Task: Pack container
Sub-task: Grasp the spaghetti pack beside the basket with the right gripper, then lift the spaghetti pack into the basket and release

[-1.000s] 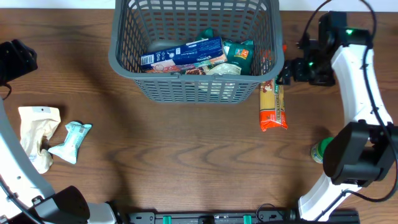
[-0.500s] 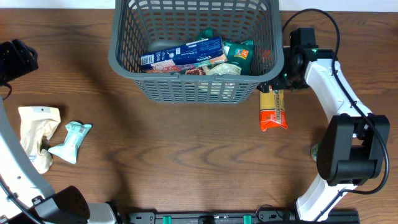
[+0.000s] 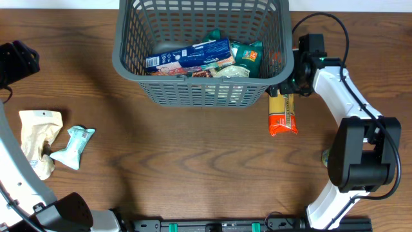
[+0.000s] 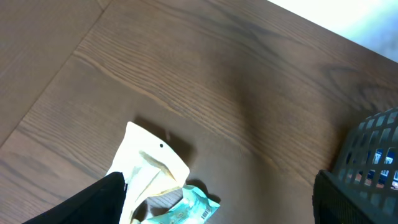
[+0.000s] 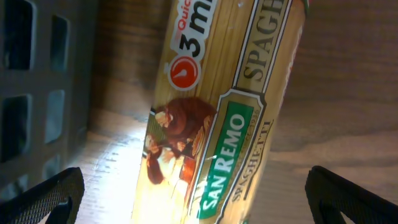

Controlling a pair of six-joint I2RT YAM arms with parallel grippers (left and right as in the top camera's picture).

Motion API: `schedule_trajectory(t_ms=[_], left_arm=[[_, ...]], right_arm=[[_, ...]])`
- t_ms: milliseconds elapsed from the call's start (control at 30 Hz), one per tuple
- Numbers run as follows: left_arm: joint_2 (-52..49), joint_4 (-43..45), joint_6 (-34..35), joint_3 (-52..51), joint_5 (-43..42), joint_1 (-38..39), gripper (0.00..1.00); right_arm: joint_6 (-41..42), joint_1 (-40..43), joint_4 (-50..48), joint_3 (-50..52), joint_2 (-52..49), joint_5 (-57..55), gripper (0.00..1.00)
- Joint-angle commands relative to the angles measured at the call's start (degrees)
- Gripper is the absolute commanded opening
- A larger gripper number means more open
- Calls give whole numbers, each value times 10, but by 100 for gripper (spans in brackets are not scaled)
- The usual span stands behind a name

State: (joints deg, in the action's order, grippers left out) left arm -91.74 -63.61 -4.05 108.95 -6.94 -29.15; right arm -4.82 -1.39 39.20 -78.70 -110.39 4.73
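The container [image 3: 193,76], a dark grey lattice basket, stands at the top centre with a blue box [image 3: 187,57] and a green packet [image 3: 248,55] inside. A spaghetti pack [image 3: 282,113] lies on the table by its right front corner. My right gripper [image 3: 287,86] hovers over the pack's far end, open. In the right wrist view the spaghetti pack [image 5: 230,106] lies between the two spread fingers [image 5: 50,196], untouched. My left gripper [image 4: 217,202] is open above a cream pouch [image 4: 152,171] and a teal packet [image 4: 186,208], holding nothing.
The cream pouch [image 3: 38,138] and teal packet [image 3: 74,145] lie at the table's left edge. A green item [image 3: 329,156] sits half hidden behind the right arm's base. The container's wall [image 5: 37,74] is close on the left of the right gripper.
My right gripper has swung left and down from beside the basket to the spaghetti pack's far end. The left arm and the packets have not moved.
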Motion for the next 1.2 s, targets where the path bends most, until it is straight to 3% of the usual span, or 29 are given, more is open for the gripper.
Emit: schedule_trajectory(t_ms=[0,600,667,767,933,1000,1167], left_arm=[[1,1,7,0,-2,1,78],[1,1,7,0,-2,1,77],[1,1,7,0,-2,1,78],[1,1,7,0,-2,2,77],[1,1,7,0,-2,2,78],[1,1,7,0,-2,3,77],[1,1,7,0,-2,9,78]], right_arm=[[12,-2,-15,19,6,-30,99],[27,-1,-82,103,5,-58,96],[32,-1,-82,104,5,-58,88],[46,-1,-84,103,6,-58,65],[50,-1,-80,100,6,-58,39],[50,-1,-75,94,7,-58,1],[54,-1,-64,59,30,-58,1]])
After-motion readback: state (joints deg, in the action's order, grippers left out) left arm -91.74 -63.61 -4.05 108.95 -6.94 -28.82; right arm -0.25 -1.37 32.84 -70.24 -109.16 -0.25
